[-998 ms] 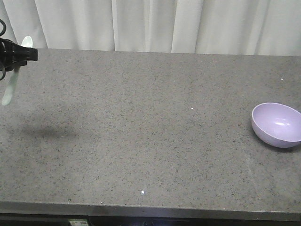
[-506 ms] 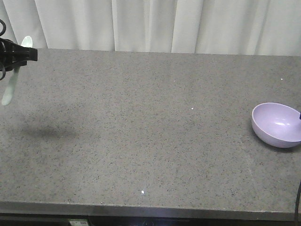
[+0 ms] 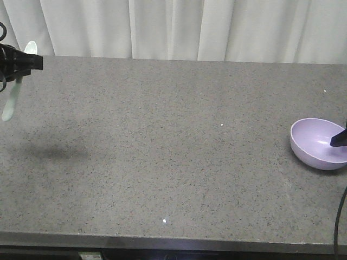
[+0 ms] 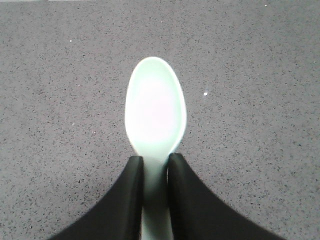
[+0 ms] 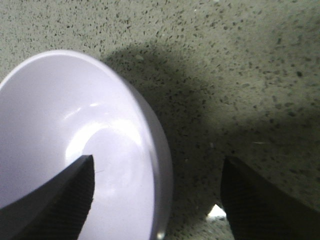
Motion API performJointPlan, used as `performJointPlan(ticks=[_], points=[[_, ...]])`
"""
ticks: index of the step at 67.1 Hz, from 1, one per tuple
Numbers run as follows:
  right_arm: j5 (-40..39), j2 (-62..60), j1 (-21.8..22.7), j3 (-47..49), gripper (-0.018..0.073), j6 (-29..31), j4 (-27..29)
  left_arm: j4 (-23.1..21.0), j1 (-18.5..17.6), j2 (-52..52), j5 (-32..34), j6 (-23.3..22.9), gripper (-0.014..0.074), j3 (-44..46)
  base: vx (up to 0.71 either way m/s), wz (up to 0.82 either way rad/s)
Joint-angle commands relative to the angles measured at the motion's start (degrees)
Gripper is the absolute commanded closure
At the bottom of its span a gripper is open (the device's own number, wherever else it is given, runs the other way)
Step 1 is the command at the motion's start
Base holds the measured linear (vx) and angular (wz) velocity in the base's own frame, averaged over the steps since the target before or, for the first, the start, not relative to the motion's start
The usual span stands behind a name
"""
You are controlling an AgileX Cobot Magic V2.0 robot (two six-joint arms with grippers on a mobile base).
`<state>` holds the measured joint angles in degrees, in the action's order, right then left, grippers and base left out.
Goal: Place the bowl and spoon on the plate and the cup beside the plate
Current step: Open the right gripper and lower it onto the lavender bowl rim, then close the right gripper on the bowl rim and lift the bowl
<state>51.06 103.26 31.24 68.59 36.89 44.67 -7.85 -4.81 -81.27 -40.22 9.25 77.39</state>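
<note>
At the far left, high above the table, my left gripper (image 3: 31,62) is shut on the neck of the mint-green spoon (image 3: 11,103). In the left wrist view the spoon (image 4: 155,112) sticks out ahead of the left gripper (image 4: 155,161), scoop forward. The lilac bowl (image 3: 317,143) sits upright on the table near the right edge. My right gripper (image 3: 339,140) reaches in from the right. In the right wrist view the right gripper (image 5: 157,172) is open, straddling the rim of the bowl (image 5: 70,120), one finger inside and one outside. Plate and cup are out of view.
A grey speckled table (image 3: 173,151) runs the full width, with its front edge along the bottom. White curtains (image 3: 179,27) hang behind its far edge. A dark cable (image 3: 340,216) hangs at the right edge.
My right gripper has come into the front view from the right edge and now reaches over the bowl's right side. The left gripper and spoon have stayed put.
</note>
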Motion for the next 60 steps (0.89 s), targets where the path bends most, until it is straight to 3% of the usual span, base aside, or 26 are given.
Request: performJointPlan(ticks=[1, 14, 26, 45, 60], points=[[-0.1, -1.6, -1.0, 1.7, 0.0067, 0.8, 2.1, -0.8, -0.1, 2.0, 3.7, -0.5, 0.0603, 1.5, 0.00, 0.00], [-1.3, -1.4, -2.7, 1.7, 0.0253, -0.3, 1.9, -0.8, -0.1, 2.0, 3.7, -0.5, 0.0603, 1.5, 0.00, 0.00], [-1.6, -1.4, -2.7, 1.7, 0.0576, -0.3, 1.9, -0.8, -0.1, 2.0, 3.6, -0.5, 0.0603, 1.5, 0.00, 0.00], [-1.4, -4.3, -2.6, 5.1, 0.0564, -0.1, 2.7, -0.8, -0.1, 2.0, 3.6, -0.5, 0.0603, 1.5, 0.00, 0.00], [3.7, -14.2, -2.7, 10.9, 0.0564, 2.0, 8.2, -0.8, -0.1, 2.0, 3.0, -0.5, 0.0603, 1.5, 0.00, 0.00]])
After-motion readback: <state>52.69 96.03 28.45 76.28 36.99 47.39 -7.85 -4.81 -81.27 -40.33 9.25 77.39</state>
